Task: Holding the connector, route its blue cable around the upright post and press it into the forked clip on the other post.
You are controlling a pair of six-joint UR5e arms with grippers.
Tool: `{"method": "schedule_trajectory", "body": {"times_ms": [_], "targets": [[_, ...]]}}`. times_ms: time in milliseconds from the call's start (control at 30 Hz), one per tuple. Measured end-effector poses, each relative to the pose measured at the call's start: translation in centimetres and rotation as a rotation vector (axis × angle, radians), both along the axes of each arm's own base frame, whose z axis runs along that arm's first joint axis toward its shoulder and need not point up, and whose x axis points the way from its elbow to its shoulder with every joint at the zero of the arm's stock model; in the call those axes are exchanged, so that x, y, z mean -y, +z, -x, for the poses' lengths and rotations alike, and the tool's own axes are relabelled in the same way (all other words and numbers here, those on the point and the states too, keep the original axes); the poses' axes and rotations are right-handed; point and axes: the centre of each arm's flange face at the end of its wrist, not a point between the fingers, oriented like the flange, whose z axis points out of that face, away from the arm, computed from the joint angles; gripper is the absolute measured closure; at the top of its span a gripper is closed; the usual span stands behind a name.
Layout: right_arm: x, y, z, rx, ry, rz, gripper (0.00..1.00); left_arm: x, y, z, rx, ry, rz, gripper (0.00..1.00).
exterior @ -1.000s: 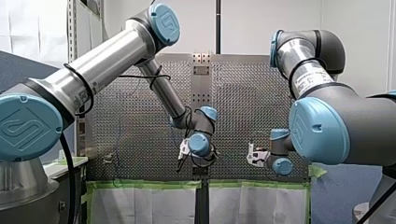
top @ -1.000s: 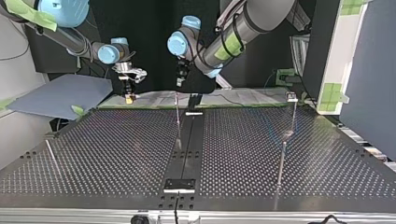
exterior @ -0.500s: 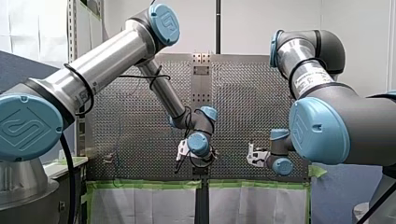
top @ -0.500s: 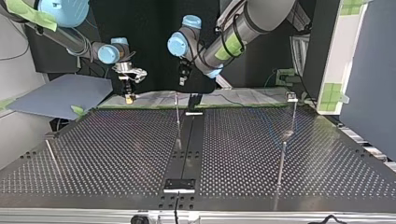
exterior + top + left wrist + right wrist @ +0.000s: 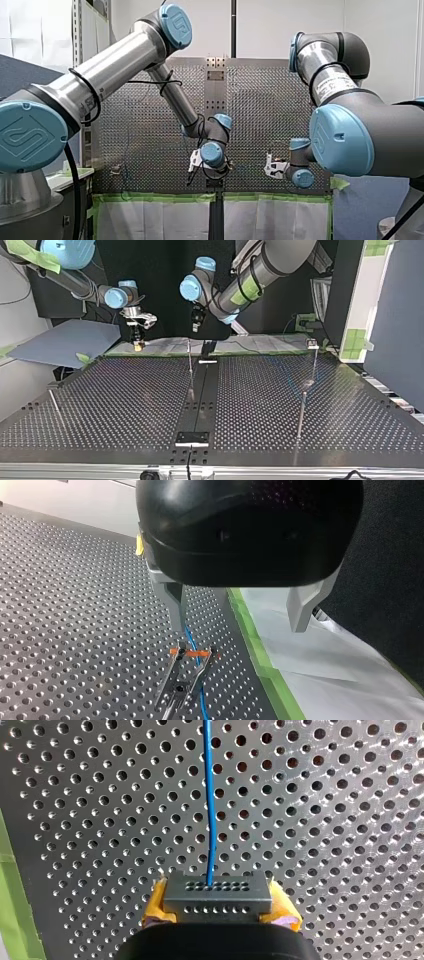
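Pads point(image 5: 156, 901) on my right fingers point(image 5: 286, 914) pinch the half-hidden connector point(image 5: 218, 892); my left fingers point(image 5: 175, 605) hang spread above the forked clip point(image 5: 186, 653).

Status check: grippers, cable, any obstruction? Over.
Right gripper shut on connector. Left gripper open above forked clip. Blue cable runs between the clip's prongs. No obstruction seen.
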Motion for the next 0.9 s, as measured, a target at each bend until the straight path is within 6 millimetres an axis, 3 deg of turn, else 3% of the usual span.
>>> {"method": "schedule_trajectory", "body": {"times_ms": [900], "targets": [[-0.78, -0.56, -0.28, -0.040, 0.005, -0.036, 0.69, -0.16, -0.06, -0.24, 0.002, 0.006, 0.005, 0.00]]}}
